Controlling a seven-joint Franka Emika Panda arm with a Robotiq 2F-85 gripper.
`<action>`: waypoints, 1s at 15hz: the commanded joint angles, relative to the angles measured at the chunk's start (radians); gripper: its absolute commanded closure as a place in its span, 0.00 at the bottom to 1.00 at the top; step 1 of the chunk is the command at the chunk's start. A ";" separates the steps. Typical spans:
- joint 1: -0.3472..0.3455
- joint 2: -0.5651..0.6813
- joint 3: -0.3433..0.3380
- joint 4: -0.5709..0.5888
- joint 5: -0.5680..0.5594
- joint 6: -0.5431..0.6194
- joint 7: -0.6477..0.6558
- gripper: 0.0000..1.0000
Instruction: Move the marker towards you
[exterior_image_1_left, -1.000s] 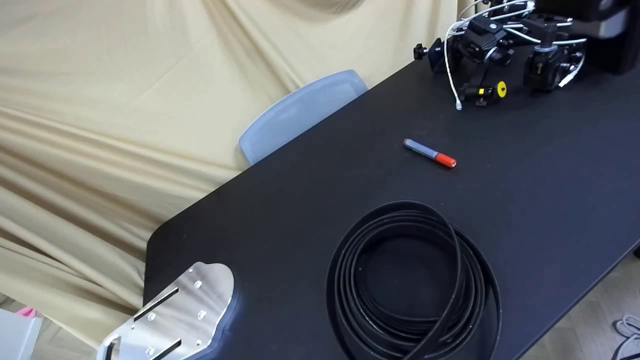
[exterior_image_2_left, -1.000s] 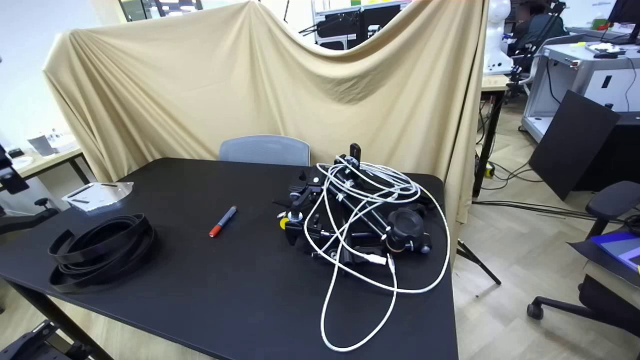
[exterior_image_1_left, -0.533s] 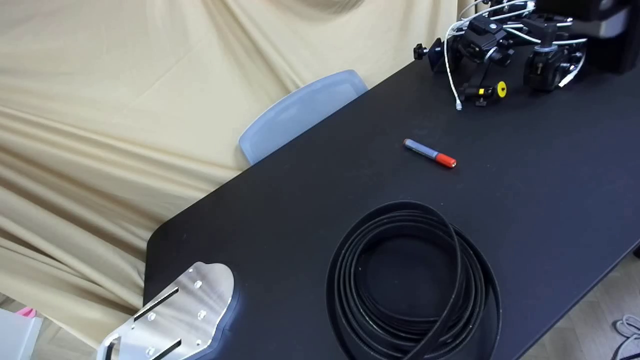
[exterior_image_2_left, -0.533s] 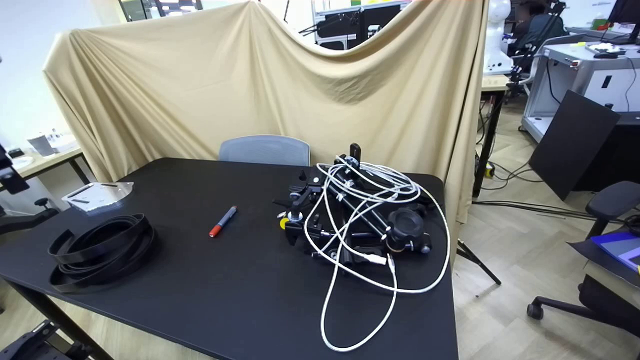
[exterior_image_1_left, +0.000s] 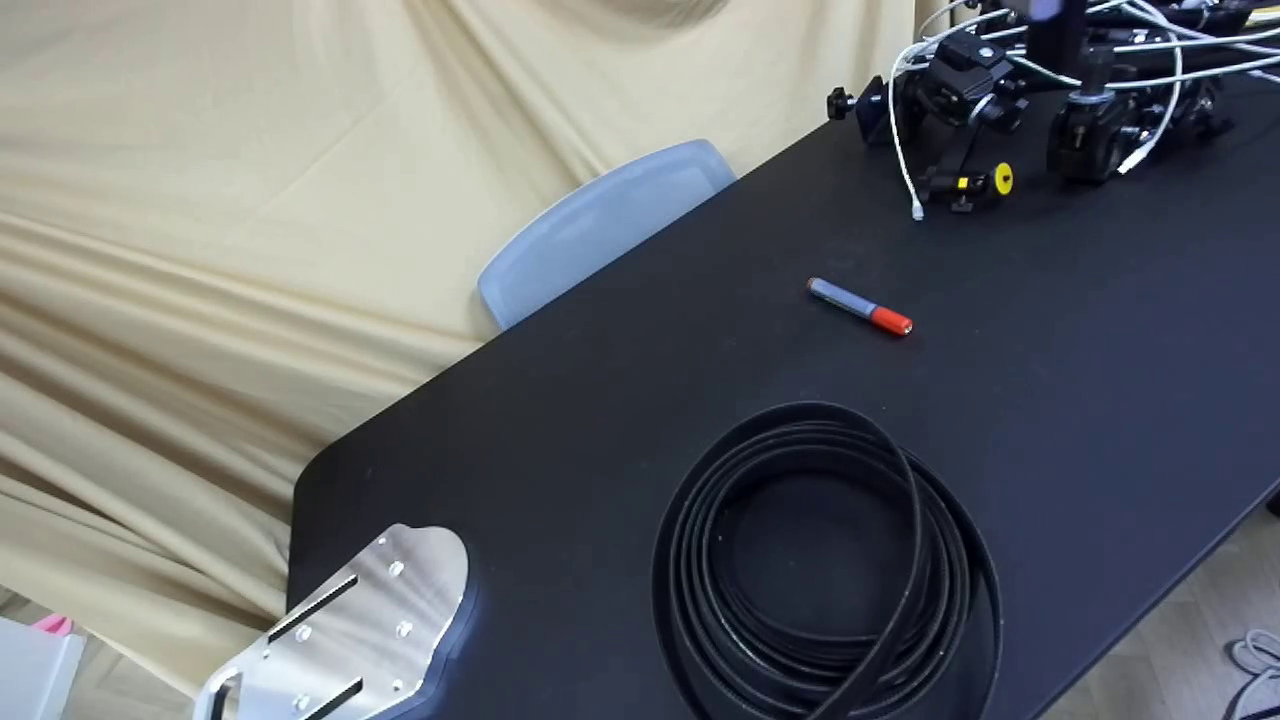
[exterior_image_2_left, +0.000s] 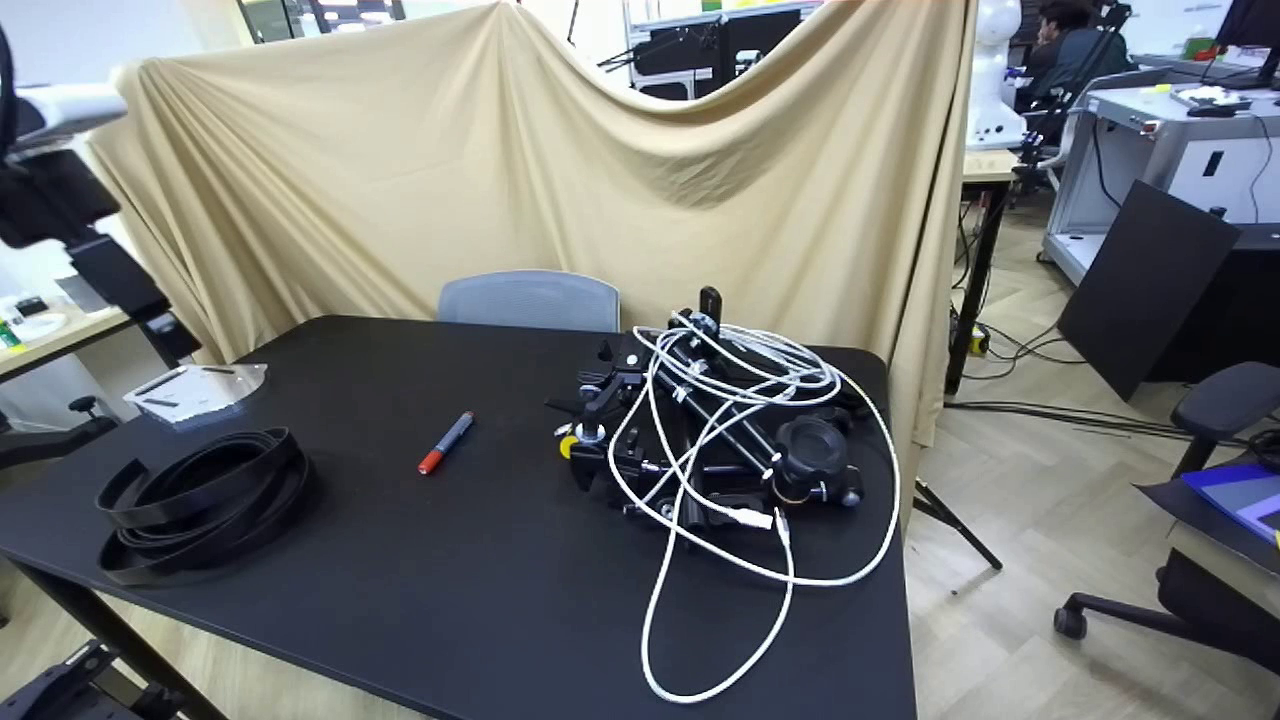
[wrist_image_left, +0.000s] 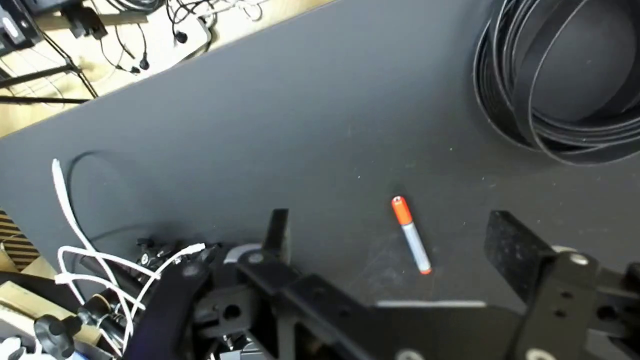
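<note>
Blue-and-red pen-shaped marker (exterior_image_1_left: 858, 306): on black surface (exterior_image_1_left: 560, 430), in an exterior view
Black coil (exterior_image_1_left: 690, 570): marker's 6 o'clock
Silver-metal plate (exterior_image_1_left: 355, 640): marker's 8 o'clock

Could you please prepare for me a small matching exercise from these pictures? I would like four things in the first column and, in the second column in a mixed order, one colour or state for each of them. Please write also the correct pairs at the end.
Column one
1. Marker
2. Flat plate
3. Gripper
4. Long band

Column two
A. open, holding nothing
B. black, wound into loops
C. grey-blue and red
D. silver-coloured, with long slots

Right pairs: 1-C, 2-D, 3-A, 4-B
</note>
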 joint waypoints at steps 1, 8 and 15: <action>-0.065 0.149 -0.055 0.036 -0.089 0.149 -0.006 0.00; -0.024 0.440 -0.199 0.138 -0.113 0.373 -0.359 0.00; 0.002 0.458 -0.222 0.136 -0.135 0.379 -0.386 0.00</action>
